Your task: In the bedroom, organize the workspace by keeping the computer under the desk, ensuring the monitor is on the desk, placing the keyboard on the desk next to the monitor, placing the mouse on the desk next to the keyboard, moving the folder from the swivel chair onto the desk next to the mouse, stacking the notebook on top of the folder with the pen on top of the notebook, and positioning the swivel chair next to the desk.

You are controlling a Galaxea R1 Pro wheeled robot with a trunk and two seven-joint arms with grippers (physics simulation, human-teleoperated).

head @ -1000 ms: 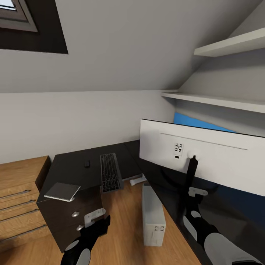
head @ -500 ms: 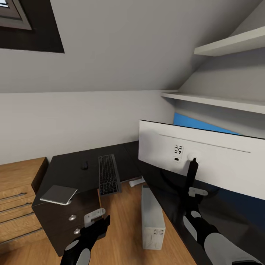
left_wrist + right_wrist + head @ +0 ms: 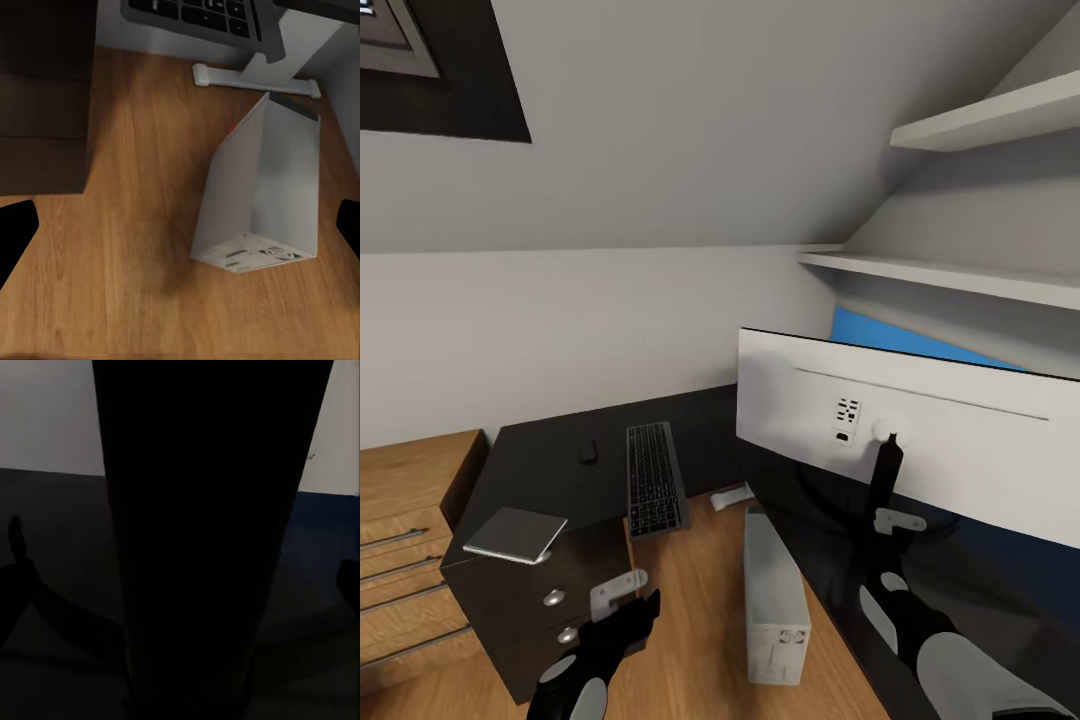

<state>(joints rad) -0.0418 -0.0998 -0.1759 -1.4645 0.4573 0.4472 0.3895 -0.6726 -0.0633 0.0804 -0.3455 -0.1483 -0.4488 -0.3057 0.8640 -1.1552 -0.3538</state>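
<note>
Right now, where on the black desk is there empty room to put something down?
Bare desk lies between the mouse and the notebook. It is crowded where the monitor stands, with the right hand at its stand.

- The desk (image 3: 540, 465) is serving as the landmark, running along the wall and turning at a corner toward the robot's right.
- The keyboard (image 3: 655, 478) is lying on the desk, its near end jutting past the desk's front edge.
- The mouse (image 3: 589, 453) is sitting on the desk, just left of the keyboard.
- The notebook (image 3: 515, 535) is resting on the desk's near left corner, above the drawers.
- The monitor (image 3: 920, 445) is standing on the desk's right wing, its back facing the camera.
- The computer (image 3: 773, 598) is standing on the floor (image 3: 690, 600) in the desk's inner angle, right of the drawers.
- A wooden drawer unit (image 3: 405, 540) is standing left of the desk.
</note>
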